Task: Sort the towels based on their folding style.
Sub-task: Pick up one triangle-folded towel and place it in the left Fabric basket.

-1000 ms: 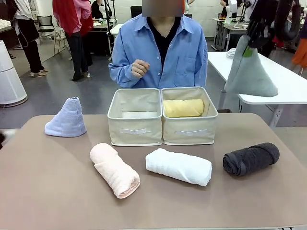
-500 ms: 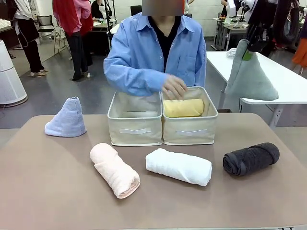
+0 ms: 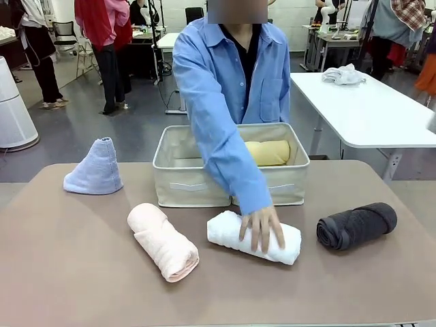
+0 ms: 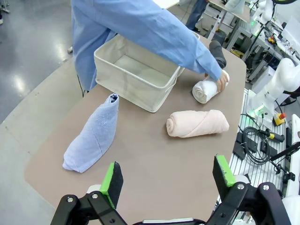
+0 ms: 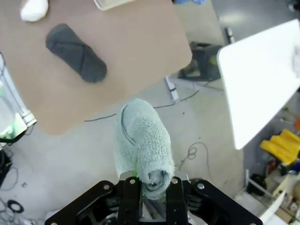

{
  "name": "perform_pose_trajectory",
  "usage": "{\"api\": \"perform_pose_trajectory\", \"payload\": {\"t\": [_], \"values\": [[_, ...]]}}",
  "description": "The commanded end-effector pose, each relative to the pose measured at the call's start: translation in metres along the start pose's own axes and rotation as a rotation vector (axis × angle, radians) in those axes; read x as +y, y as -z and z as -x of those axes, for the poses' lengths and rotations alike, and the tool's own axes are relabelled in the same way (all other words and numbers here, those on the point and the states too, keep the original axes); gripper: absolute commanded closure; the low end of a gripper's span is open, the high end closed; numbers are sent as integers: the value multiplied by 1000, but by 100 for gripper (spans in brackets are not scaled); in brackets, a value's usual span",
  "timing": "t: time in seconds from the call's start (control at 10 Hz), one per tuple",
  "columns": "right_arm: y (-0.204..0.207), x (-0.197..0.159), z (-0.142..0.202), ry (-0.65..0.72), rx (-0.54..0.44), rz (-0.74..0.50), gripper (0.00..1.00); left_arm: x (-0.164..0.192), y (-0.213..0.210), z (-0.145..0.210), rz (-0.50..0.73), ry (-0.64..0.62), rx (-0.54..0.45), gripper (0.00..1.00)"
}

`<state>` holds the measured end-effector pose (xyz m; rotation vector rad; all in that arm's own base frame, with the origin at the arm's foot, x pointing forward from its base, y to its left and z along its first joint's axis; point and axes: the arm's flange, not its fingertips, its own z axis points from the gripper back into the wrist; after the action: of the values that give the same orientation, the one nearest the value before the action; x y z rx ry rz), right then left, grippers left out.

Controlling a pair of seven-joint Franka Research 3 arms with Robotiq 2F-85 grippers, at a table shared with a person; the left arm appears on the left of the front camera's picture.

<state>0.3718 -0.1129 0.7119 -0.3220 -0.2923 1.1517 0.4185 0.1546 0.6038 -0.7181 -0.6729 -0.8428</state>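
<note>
Grip: right hand (image 5: 152,182) pinches grey-green cone towel (image 5: 140,136) at its tip, bulk hanging just beyond the hand. Soft, light terry, likely floppy; tip hold suits. Left hand (image 4: 168,174) spread, empty.

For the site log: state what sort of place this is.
Probably a robotics lab or workshop: loose cables lie beside the brown table, a white workbench stands behind the person, and other people stand farther back.
</note>
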Motion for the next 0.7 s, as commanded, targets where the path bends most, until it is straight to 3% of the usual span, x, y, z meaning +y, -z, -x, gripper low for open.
{"api": "perform_pose_trajectory", "payload": {"t": [0.0,0.6], "values": [[16,9,-3,38,-13,12,82,-1,2,-1,-2,3,-11,0],[18,6,-1,50,-21,18,82,-1,2,-1,-2,3,-11,0]]}}
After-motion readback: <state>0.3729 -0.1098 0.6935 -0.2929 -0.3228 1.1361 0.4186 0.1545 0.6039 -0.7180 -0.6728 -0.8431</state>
